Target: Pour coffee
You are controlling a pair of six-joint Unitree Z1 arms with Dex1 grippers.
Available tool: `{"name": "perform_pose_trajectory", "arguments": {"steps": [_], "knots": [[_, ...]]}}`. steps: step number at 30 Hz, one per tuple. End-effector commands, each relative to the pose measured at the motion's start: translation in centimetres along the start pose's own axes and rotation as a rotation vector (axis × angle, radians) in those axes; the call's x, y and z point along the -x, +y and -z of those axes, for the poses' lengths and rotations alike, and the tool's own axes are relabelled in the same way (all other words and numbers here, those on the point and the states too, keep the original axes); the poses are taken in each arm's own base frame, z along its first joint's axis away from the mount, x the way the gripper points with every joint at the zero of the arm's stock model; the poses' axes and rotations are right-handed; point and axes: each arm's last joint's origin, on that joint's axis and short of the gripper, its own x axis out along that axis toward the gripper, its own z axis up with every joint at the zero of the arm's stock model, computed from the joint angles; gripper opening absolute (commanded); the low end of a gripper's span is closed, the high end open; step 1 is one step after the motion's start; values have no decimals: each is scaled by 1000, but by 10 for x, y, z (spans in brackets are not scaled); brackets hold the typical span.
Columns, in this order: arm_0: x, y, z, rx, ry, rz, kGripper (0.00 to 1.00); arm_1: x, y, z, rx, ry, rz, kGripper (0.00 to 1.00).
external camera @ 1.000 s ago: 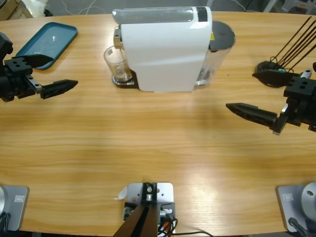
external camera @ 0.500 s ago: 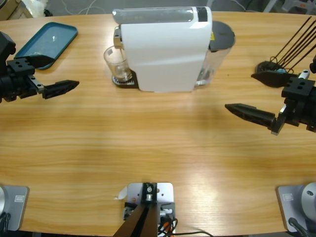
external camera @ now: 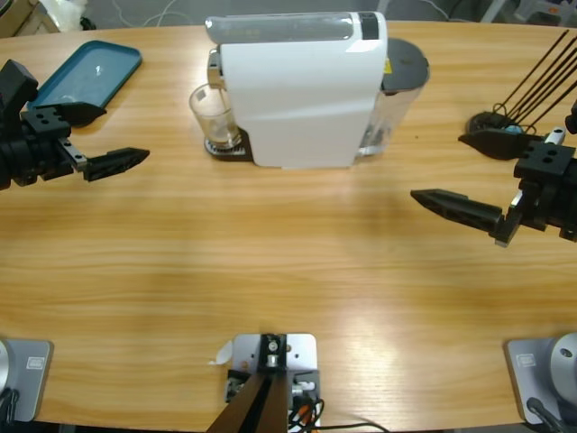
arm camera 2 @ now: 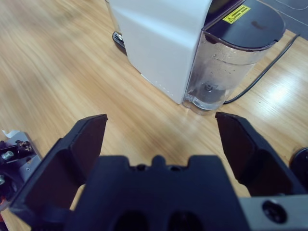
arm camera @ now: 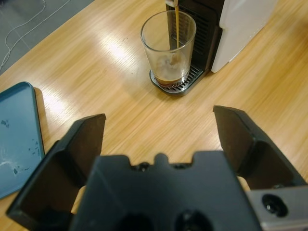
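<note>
While a thin stream of coffee [arm camera: 176, 26] runs into the glass [arm camera: 168, 50] dead ahead of the left gripper [arm camera: 159, 134], spread wide and holding nothing, likewise the right gripper [arm camera 2: 161, 134], aimed at the white machine [arm camera 2: 159, 43] and its water tank [arm camera 2: 226, 62]. Likely light, brittle and slick, with liquid free to slosh; best taken around the lower wall, kept upright. Polished wooden table [external camera: 288, 271] below, blue tray [arm camera: 17, 134] off to the left gripper's side.
</note>
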Motion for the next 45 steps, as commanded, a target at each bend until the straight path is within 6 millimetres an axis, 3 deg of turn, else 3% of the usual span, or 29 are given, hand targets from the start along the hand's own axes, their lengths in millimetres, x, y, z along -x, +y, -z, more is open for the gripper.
{"name": "perform_pose_trajectory", "arguments": {"steps": [1,45], "knots": [[-6,-4,11,-14,48,14,964,-5,1,13,0,50,2,1000],[-17,-5,14,-13,62,32,982,-7,1,13,1,59,2,1000]]}}
